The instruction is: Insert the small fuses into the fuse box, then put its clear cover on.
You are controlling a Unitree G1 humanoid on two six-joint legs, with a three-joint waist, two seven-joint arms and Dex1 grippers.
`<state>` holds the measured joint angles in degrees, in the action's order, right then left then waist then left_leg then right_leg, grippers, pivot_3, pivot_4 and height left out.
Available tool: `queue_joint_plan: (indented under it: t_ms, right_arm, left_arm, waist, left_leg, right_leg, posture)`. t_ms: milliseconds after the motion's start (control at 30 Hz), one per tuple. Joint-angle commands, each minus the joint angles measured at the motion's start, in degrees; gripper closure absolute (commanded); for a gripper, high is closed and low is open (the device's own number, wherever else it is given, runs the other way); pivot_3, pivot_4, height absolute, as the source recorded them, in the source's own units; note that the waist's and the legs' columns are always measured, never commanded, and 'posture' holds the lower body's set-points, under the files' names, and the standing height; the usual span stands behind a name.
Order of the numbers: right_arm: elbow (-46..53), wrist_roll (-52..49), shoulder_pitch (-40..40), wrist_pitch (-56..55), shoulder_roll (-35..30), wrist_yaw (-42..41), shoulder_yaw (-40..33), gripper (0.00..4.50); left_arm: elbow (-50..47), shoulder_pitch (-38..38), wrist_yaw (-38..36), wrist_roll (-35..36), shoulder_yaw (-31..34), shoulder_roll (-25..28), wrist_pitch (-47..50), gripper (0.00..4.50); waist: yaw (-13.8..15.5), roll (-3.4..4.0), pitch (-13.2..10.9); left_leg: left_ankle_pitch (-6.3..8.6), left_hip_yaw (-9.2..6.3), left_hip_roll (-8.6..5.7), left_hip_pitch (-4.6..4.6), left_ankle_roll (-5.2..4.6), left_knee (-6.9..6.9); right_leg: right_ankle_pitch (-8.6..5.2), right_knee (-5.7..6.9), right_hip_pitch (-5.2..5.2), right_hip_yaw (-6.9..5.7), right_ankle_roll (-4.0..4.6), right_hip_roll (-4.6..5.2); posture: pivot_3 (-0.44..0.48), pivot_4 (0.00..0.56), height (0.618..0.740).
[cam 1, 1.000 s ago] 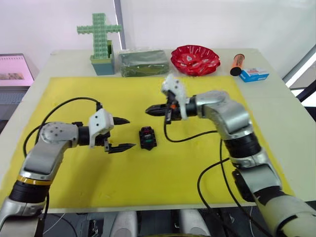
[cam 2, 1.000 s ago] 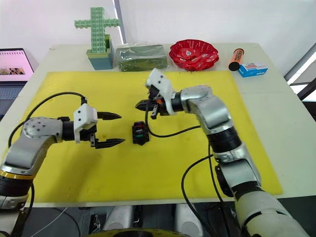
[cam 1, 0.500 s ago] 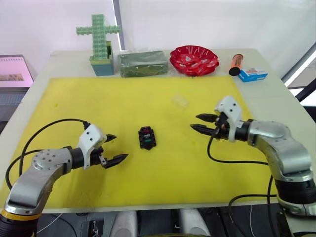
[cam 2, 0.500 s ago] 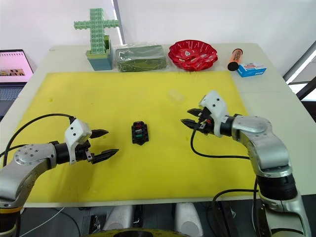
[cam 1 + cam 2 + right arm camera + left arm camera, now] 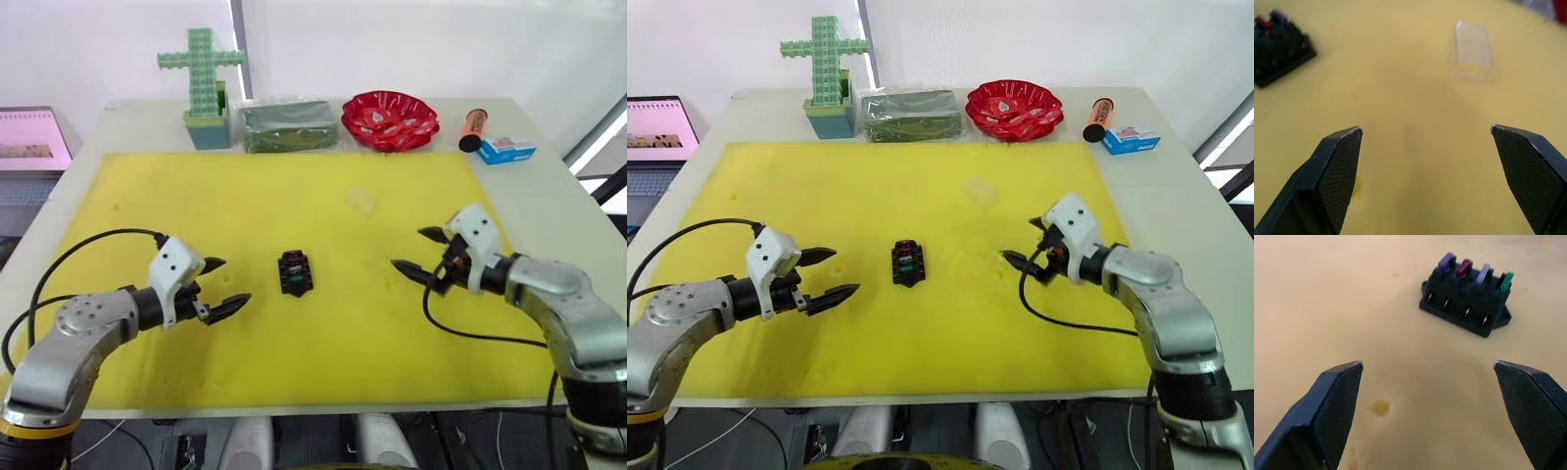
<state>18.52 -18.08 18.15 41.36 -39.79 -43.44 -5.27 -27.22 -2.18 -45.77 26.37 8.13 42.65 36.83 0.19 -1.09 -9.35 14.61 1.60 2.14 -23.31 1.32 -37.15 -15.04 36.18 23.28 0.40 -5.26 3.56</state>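
The black fuse box (image 5: 294, 273) sits on the middle of the yellow mat (image 5: 294, 372). The small fuses stand in its top slots: purple (image 5: 1447, 260), red (image 5: 1464, 267), grey (image 5: 1484, 273) and green (image 5: 1506, 281). The clear cover (image 5: 360, 201) (image 5: 1471, 51) lies by itself on the mat, behind and to the right of the box, and it also appears ahead of the right fingers. My left gripper (image 5: 233, 281) is open and empty, a short way left of the box. My right gripper (image 5: 409, 249) is open and empty, right of the box and in front of the cover.
Along the table's far edge stand a green block cross (image 5: 202, 83), a dark green packet (image 5: 289, 124), a red bowl (image 5: 389, 118), an orange tube (image 5: 471, 128) and a blue-and-white box (image 5: 506, 149). A laptop (image 5: 29, 147) sits off the table's left side.
My right arm has drawn back from above the mat's middle to the right, and its gripper has opened. My left gripper has pulled back to the left and nearer the front.
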Motion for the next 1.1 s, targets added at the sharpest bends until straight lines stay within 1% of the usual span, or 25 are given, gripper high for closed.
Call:
queue_joint_plan:
  t_ms: [33,100,200,267,367,500,633,700,833,933,967,1067,1100]
  right_arm:
    - [-4.93,1.98,6.41,0.12,-0.02,0.26,4.11,0.04]
    - [-10.48,3.30,11.87,-0.37,1.03,-0.04,7.11,0.04]
    - [-21.68,3.07,22.94,1.57,5.25,0.48,8.91,0.04]
    - [-28.77,4.58,28.59,1.34,7.17,0.48,10.58,0.04]
    - [-42.21,7.49,36.52,-1.26,10.35,0.24,13.12,0.04]
    - [-54.13,8.99,42.13,-5.06,13.51,-1.74,13.68,0.04]
    - [-63.13,11.00,45.67,-9.32,15.84,-2.35,13.96,0.04]
    - [-67.16,12.60,46.75,-11.44,16.76,-2.39,14.51,0.04]
    - [-72.10,14.53,47.60,-13.91,17.94,-3.39,15.08,0.04]
    - [-74.31,16.15,47.93,-15.37,18.29,-3.67,15.49,0.59]
    - [-74.74,16.40,48.07,-15.71,18.39,-3.75,15.33,0.83]
    - [-75.17,16.47,48.47,-16.70,18.80,-3.97,14.37,1.95]
    - [-75.20,16.52,48.53,-16.94,18.88,-4.07,14.14,2.25]
  left_arm:
    - [-0.30,-1.97,-0.26,-0.62,-2.04,0.33,-0.93,0.00]
    - [-0.10,-3.10,-0.26,-0.71,-3.28,-0.03,-0.83,0.00]
    - [-0.22,-4.05,-0.47,-1.21,-4.99,-0.12,-1.13,0.00]
    - [-0.52,-4.13,-0.19,-1.16,-5.36,-0.26,-1.12,0.00]
    - [-2.14,-3.03,0.44,-0.90,-5.67,-0.43,-0.78,0.00]
    - [-3.70,-1.52,1.12,-0.95,-5.71,-0.38,-0.75,0.00]
    - [-4.68,-0.88,1.89,-0.80,-5.66,-0.36,-0.48,0.00]
    - [-5.34,-0.14,2.26,-0.78,-5.61,-0.41,-0.50,0.00]
    - [-6.60,1.73,2.97,-0.89,-5.74,-0.55,-0.89,0.00]
    - [-7.30,2.76,3.52,-1.10,-6.03,-0.83,-1.13,0.00]
    - [-7.40,2.97,3.67,-1.18,-6.10,-0.91,-1.23,0.00]
    - [-7.86,3.81,4.84,-1.67,-6.76,-1.65,-1.43,0.00]
    - [-7.97,3.97,5.13,-1.77,-6.87,-1.85,-1.47,0.00]
  waist:
    - [0.07,0.00,0.00]
    - [0.17,0.00,0.00]
    - [-0.15,0.02,-0.02]
    - [-0.74,0.03,-0.02]
    - [-0.97,0.02,-0.02]
    - [-0.86,0.02,-0.02]
    - [-1.02,0.04,-0.03]
    - [-1.06,0.04,-0.03]
    - [-1.20,0.05,-0.02]
    - [-1.14,0.06,-0.03]
    - [-1.13,0.06,-0.03]
    - [-1.23,0.07,-0.02]
    - [-1.23,0.07,-0.02]
  left_leg:
    - [0.00,0.00,-0.01,-0.01,0.00,0.00]
    - [0.00,0.00,-0.01,-0.01,0.00,0.00]
    - [0.00,0.02,-0.02,-0.02,0.00,0.00]
    - [0.00,0.02,-0.02,-0.02,0.00,0.01]
    - [0.00,0.01,-0.02,-0.06,0.00,0.05]
    - [0.00,0.03,-0.02,-0.07,0.00,0.07]
    - [0.00,0.04,-0.03,-0.08,0.01,0.05]
    - [0.00,0.04,-0.03,-0.07,0.01,0.06]
    - [0.00,0.04,-0.02,-0.07,0.01,0.09]
    - [-0.01,0.05,-0.02,-0.07,0.01,0.08]
    - [-0.01,0.05,-0.03,-0.06,0.01,0.08]
    - [-0.01,0.05,-0.03,-0.05,0.02,0.09]
    - [-0.01,0.05,-0.02,-0.05,0.02,0.09]
  right_leg:
    - [0.00,0.00,0.00,0.00,0.00,0.00]
    - [0.00,-0.01,0.01,0.00,-0.01,0.00]
    - [0.05,0.02,0.05,0.01,-0.07,0.00]
    - [0.10,0.04,0.06,0.04,-0.15,-0.02]
    - [0.10,0.02,0.10,0.03,-0.15,-0.02]
    - [0.10,0.01,0.11,0.06,-0.16,0.00]
    - [0.11,0.03,0.11,0.08,-0.17,0.01]
    - [0.11,0.04,0.12,0.10,-0.17,0.01]
    - [0.11,0.03,0.13,0.11,-0.16,0.01]
    - [0.11,0.04,0.13,0.12,-0.17,0.01]
    - [0.11,0.05,0.13,0.12,-0.16,0.02]
    - [0.11,0.05,0.13,0.13,-0.16,0.02]
    - [0.11,0.05,0.13,0.12,-0.16,0.01]
  posture:
    - [0.000,0.150,0.740]
    - [0.000,0.150,0.740]
    - [0.000,0.150,0.740]
    - [0.000,0.150,0.740]
    - [0.000,0.150,0.740]
    - [0.000,0.150,0.740]
    - [0.000,0.150,0.740]
    - [0.000,0.150,0.740]
    - [0.000,0.150,0.740]
    - [0.000,0.150,0.740]
    - [0.000,0.150,0.740]
    - [0.000,0.150,0.740]
    - [0.000,0.150,0.740]
